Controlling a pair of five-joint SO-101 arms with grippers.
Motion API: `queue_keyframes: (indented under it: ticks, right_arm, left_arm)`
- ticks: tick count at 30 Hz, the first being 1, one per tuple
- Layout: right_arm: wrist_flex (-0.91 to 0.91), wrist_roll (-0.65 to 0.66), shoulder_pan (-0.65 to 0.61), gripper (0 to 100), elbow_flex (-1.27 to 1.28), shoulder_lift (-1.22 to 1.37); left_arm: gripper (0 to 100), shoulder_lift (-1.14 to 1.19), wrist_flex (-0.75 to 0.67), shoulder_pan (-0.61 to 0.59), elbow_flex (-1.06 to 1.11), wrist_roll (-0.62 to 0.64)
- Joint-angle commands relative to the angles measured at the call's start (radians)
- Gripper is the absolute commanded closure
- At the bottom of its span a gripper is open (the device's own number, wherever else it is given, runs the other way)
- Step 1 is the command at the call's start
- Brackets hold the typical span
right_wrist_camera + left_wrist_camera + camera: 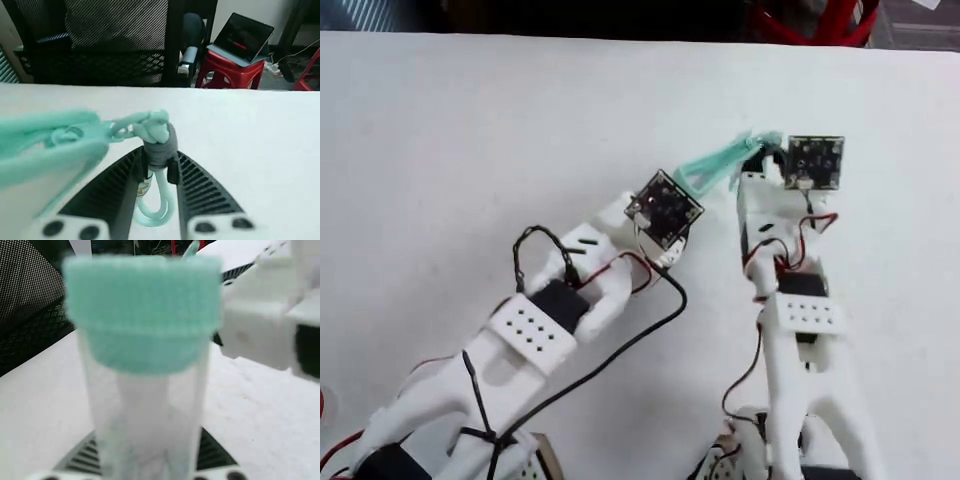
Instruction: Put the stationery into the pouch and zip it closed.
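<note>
Pouch point(713, 165) hangs between the two pincers, toward the far edge of the counter point(470, 120), right of centre. Left pincer point(147, 437) clamps the clear body, with the mint mesh end farthest from the wrist. Right pincer point(157, 160) is pinched narrow on the zip pull point(159, 142), whose mint cord loop sits between the fingers. Can't tell if the pouch touches the counter.

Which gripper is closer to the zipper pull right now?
Right. The right gripper clamps the zipper pull; the left gripper holds the pouch at its opposite end.
</note>
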Motion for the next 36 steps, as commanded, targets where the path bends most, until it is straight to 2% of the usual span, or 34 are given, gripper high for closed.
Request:
queue_keyframes:
  ticks: [1, 7, 11, 17, 25, 28, 30, 34, 36]
  right_arm:
    - [0.068, 0.011, 0.024, 98.1, 0.031, -0.203]
    - [0.183, 0.021, 0.024, 98.1, 0.138, -0.562]
    - [0.361, 0.025, -0.073, 98.1, 0.129, -0.733]
    - [0.596, 0.149, -0.308, 98.1, 0.055, -0.806]
    - [0.705, 0.149, -0.341, 98.1, 0.003, -0.812]
    - [0.705, 0.160, -0.320, 98.1, 0.011, -0.812]
    - [0.677, 0.186, -0.232, 98.1, 0.028, -0.812]
    - [0.487, 0.178, -0.053, 98.0, 0.143, -0.803]
    - [0.363, 0.152, -0.033, 94.3, 0.244, -0.803]
  left_arm:
    - [98, 0.036, -0.002, -0.008, 0.040, -0.009]
    - [98, 0.036, -0.002, -0.008, 0.040, -0.009]
    - [98, 0.036, -0.002, -0.008, 0.041, -0.009]
    - [98, 0.036, -0.002, -0.008, 0.044, -0.009]
    - [98, 0.036, -0.002, -0.008, 0.044, -0.009]
    - [98, 0.036, -0.002, -0.008, 0.044, -0.009]
    - [98, 0.036, -0.002, -0.010, 0.046, -0.009]
    - [98, 0.036, -0.002, -0.010, 0.046, -0.009]
    - [98, 0.036, -0.002, -0.010, 0.046, -0.009]
